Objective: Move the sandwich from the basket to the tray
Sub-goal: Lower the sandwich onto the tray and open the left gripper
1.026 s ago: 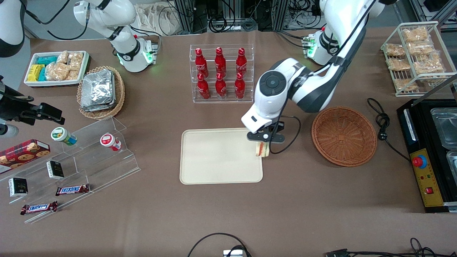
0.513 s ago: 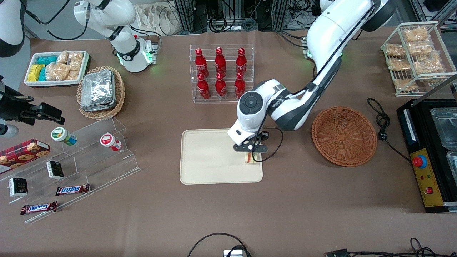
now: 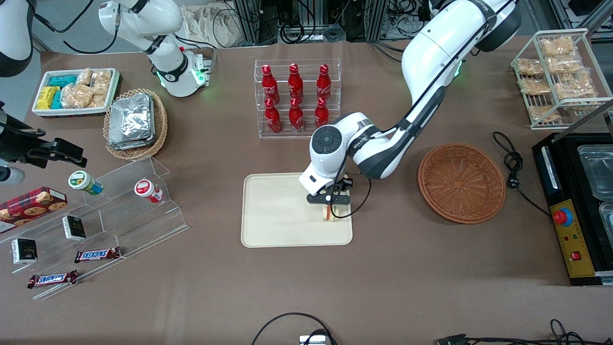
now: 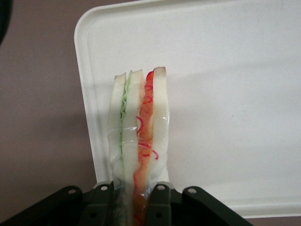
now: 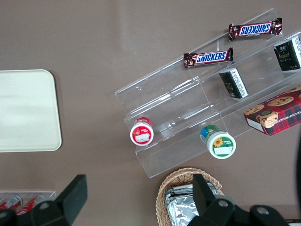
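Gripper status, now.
Left gripper: closed on the sandwich, holding it upright over the tray, at the tray's end nearer the basket.

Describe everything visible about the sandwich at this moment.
The sandwich is a thin wedge of white bread slices with green filling in one seam and red-orange filling in another, seemingly in clear wrap. It stands on edge, pinched by the pincer, which is shut on its sides. It sits over the tray, near the tray's edge toward the basket. Whether it touches the tray cannot be told.
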`<action>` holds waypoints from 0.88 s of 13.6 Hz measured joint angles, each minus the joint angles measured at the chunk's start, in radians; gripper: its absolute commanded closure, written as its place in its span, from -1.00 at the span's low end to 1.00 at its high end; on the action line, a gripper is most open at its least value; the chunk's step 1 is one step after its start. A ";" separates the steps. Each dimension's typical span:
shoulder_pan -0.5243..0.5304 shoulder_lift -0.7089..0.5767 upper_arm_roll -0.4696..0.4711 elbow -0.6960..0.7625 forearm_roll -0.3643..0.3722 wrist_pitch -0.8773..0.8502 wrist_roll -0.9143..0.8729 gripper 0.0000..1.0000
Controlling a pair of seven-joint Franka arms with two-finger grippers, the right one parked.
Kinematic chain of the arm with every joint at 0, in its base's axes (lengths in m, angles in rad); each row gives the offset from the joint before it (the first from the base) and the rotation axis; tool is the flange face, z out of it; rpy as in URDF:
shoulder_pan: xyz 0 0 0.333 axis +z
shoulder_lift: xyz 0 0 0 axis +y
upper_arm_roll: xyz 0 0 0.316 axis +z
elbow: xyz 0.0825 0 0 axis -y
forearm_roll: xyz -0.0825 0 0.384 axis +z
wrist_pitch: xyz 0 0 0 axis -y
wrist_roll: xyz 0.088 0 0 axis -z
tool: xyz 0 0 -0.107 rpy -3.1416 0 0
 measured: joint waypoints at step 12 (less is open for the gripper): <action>-0.011 0.041 0.000 0.002 0.015 0.015 -0.028 -0.51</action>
